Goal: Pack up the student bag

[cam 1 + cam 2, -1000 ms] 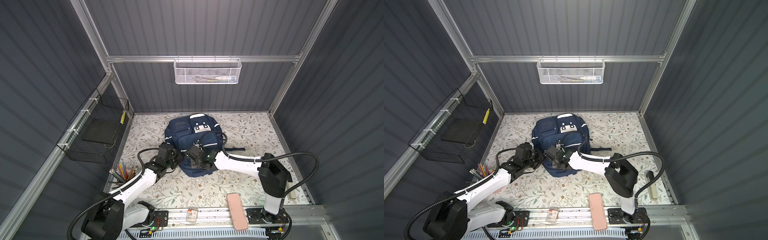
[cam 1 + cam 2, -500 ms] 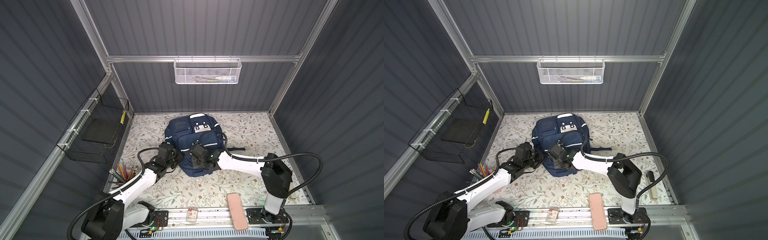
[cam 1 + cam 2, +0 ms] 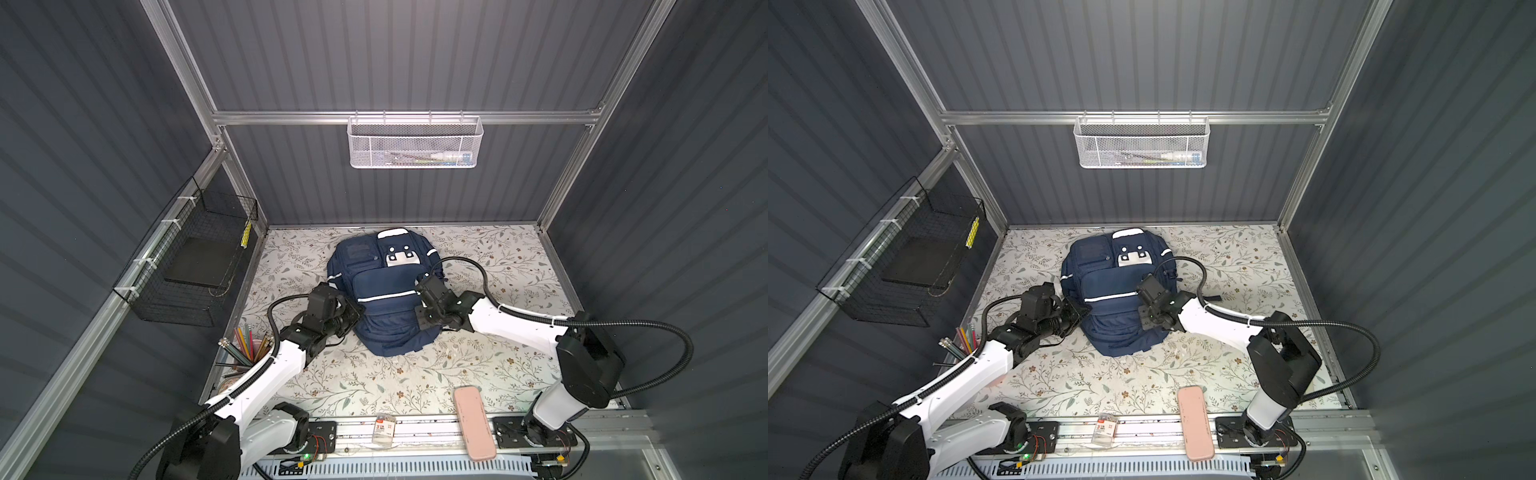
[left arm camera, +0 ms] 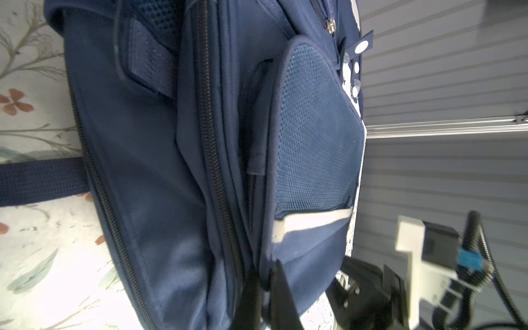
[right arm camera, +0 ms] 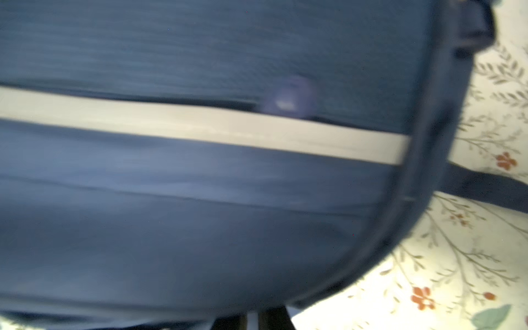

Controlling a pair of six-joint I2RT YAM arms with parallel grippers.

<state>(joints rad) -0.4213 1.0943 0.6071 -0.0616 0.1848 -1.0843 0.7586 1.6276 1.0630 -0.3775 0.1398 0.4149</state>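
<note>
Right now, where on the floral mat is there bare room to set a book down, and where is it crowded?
Free: the wide strip between the student bag and the front rail, left of the pink case; also both back corners. Crowded: the bag's two flanks, at the left gripper and right gripper.

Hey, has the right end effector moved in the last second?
Yes. Judged against the pink case, the right end effector shifted rightward in a top view, from the middle of the student bag to its right edge.
</note>
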